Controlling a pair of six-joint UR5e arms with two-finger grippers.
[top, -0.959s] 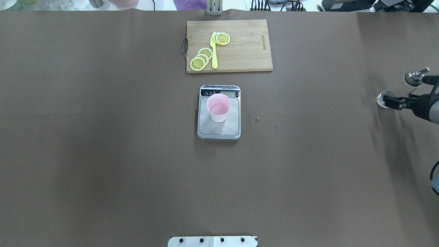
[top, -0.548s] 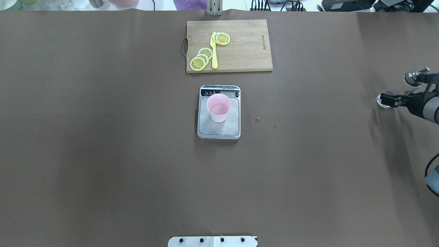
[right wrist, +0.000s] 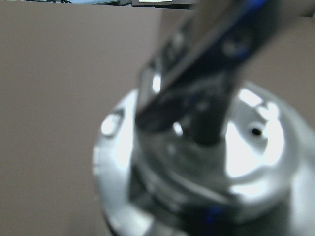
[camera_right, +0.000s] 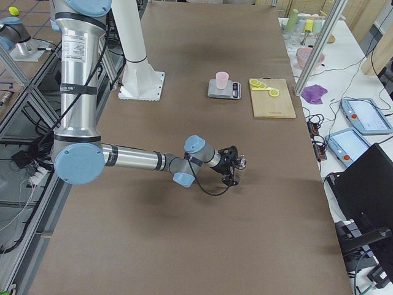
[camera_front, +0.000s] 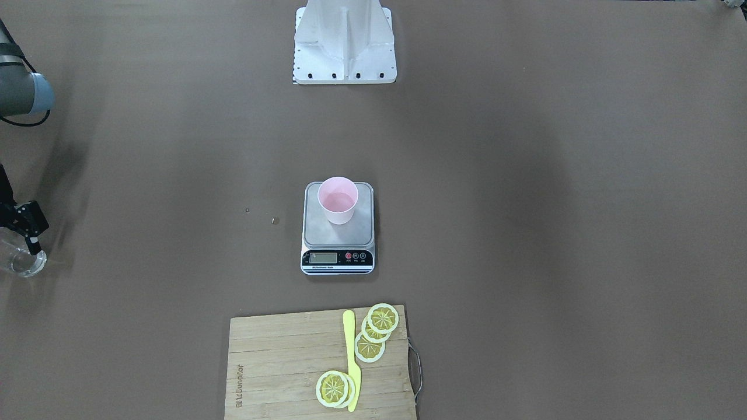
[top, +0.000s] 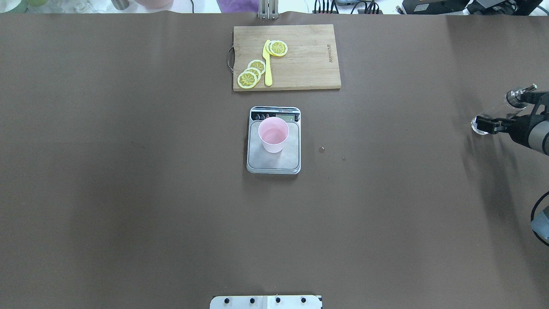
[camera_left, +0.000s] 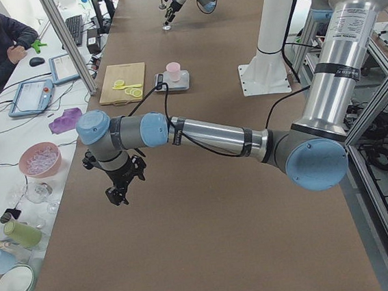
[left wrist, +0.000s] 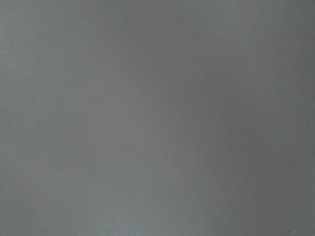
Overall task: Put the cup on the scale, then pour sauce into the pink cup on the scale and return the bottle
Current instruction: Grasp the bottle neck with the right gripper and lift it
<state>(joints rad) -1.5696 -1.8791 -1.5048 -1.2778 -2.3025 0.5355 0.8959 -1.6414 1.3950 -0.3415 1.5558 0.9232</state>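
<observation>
I'm seeing the right arm (camera_right: 138, 158) stretching from the lower left toward the frame's centre, with the right gripper (camera_right: 231, 167) sitting at the bottle (camera_right: 242, 161). I can't tell how the jaws are standing. In the upper centre the cup (camera_right: 221, 78) is standing on the scale (camera_right: 225, 92), and the cutting board (camera_right: 274, 99) is lying just to its right.

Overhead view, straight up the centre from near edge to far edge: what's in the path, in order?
robot base plate → scale → cutting board. The cup stands on the scale, so it is not ordered.
</observation>
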